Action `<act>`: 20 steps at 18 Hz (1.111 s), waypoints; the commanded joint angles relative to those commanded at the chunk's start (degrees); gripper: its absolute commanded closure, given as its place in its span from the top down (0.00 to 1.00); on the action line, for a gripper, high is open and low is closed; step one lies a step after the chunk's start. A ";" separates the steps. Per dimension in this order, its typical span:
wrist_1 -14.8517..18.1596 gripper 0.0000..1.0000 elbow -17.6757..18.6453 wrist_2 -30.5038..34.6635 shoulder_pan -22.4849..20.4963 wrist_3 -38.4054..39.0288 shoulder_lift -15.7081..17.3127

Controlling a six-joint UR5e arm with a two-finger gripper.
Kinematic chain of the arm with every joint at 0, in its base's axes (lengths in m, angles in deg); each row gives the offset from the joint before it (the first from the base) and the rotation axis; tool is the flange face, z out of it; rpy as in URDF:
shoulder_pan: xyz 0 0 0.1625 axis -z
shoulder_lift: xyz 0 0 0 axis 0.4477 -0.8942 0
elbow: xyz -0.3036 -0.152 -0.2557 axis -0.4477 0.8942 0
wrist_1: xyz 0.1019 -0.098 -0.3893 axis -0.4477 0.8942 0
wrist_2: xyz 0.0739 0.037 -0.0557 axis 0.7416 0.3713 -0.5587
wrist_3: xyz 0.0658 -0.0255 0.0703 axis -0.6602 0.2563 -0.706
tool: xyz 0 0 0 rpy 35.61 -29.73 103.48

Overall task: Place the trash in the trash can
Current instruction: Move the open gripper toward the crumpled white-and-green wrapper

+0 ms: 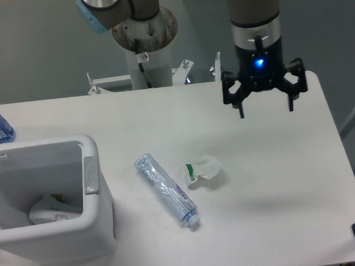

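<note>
Clear plastic, the crushed bottle (166,190) lies flat beside the wrapper (202,169), both on the table (287,181) right of the bin (93,233). The gripper (265,109) hangs above, wide open and empty, probably ready to descend.

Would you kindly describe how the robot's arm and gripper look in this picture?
The arm is a grey-beige cylinder ending in a silver band. Below it sits the black gripper, with a glowing blue light on its body and two thin black fingers on angular linkages. A light-blue cap marks a joint near the rusty-looking base.
</note>
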 joint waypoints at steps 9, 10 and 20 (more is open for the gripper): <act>-0.53 1.00 1.06 -0.35 -1.41 0.62 -0.79; -1.14 1.00 1.06 -0.61 -1.50 0.61 -1.14; -9.40 1.00 8.96 -2.64 -1.67 2.81 -2.55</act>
